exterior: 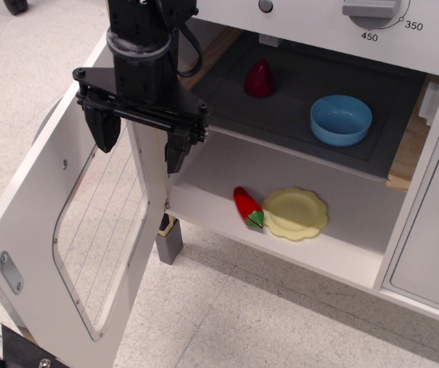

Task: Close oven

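The white toy oven stands open, with a dark upper shelf and a white lower floor. Its hinged door with a wire-lined rounded window swings out to the left. My black gripper hangs open at the door's hinge side, fingers pointing down. The left finger is over the door's inner face and the right finger is near the oven's front left corner. It holds nothing. The door's bar handle is out of view.
Inside the oven are a dark red cone and a blue bowl on the dark shelf, and a red chilli and a yellow plate below. A plain cabinet door stands at the right. Temperature dial above.
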`<state>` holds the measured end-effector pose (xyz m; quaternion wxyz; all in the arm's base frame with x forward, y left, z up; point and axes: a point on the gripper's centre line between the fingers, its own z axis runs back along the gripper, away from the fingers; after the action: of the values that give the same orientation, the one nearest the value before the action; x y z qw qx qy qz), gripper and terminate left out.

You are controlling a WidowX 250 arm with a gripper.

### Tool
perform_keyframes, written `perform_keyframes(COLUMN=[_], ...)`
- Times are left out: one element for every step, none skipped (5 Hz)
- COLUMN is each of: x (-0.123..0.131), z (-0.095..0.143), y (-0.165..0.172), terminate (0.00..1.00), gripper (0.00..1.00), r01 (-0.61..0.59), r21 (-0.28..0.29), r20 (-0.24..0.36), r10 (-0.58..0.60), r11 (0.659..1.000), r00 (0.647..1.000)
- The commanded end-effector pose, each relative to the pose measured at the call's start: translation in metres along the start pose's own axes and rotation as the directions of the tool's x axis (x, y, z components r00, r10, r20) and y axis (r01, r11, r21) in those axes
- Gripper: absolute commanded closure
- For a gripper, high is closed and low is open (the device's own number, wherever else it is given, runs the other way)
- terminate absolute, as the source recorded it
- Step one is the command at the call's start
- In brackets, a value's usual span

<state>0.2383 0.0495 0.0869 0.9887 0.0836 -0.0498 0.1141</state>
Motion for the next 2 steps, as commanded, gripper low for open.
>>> perform_keyframes(x=[0.000,0.000], z=[0.000,0.027], y=[0.000,0.009], terminate=[0.00,0.00], gripper=[0.00,0.00], r01=[0.000,0.016], r21=[0.000,-0.005], r20=[0.000,0.005], r10=[0.000,-0.016], r11=[1.000,1.000], r00=[1.000,1.000])
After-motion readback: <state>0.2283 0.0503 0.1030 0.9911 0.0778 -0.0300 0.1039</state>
